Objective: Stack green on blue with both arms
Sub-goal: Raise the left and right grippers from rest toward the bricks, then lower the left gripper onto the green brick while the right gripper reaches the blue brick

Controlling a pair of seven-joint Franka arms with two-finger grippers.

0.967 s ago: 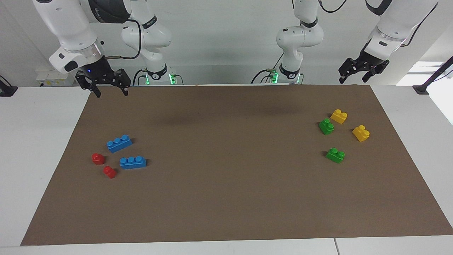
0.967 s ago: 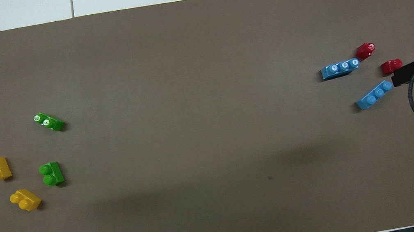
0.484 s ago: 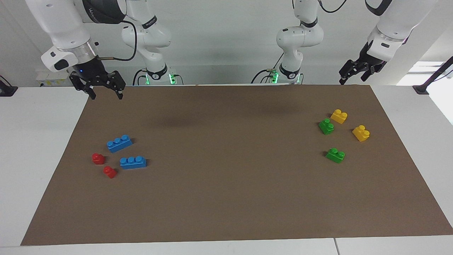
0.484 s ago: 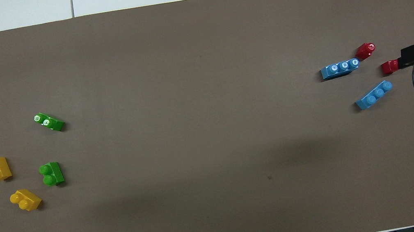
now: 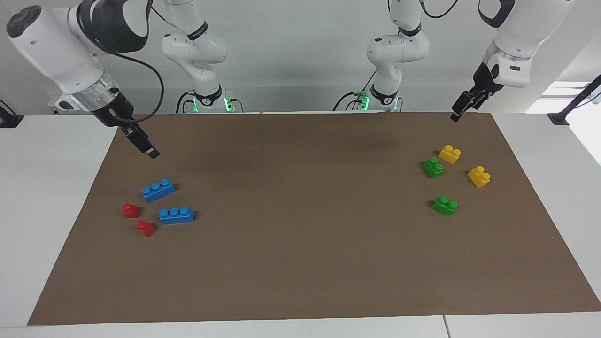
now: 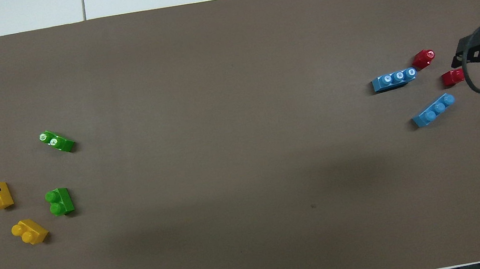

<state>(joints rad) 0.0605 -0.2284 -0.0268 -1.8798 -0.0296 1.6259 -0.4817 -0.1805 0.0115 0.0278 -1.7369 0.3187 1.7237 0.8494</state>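
Nothing stacked yet: green bricks [image 5: 444, 205] and blue bricks [image 5: 176, 215] lie well apart on the tabletop [image 5: 300, 263]. Right hand [image 5: 149, 152] hangs above the blue end, left hand [image 5: 456, 115] above the green end. Grip state of either: open, empty.

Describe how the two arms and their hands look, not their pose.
Both arms are glossy white, rounded segments with dark bands at the joints. The right arm has a silver wrist ring and a looping black cable. Each ends in a black two-finger hand: right hand, left hand. Green lights glow at both bases.
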